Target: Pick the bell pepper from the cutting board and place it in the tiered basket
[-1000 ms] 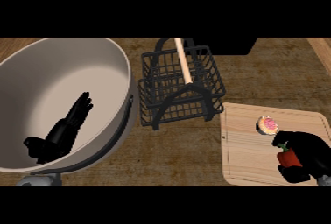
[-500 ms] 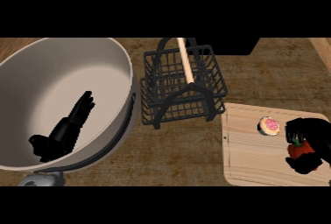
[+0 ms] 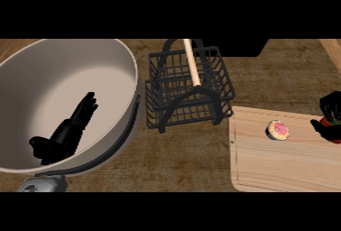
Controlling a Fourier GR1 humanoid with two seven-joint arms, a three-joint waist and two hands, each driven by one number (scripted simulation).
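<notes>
At the frame's right edge the right hand [image 3: 328, 118] curls round the red bell pepper [image 3: 326, 122], its direction hidden. The basket [image 3: 190, 90] at upper centre holds nothing. The left hand [image 3: 66, 131] rests open over the bowl [image 3: 40, 81] at left

The left hand [image 3: 66, 131] shows at the near left, its fingers [image 3: 85, 106] straight and close together, pointing away and slightly right, the thumb low beside the palm. The right hand [image 3: 329, 118] sits at the far right edge, partly cut off, fingers curled round something red.
</notes>
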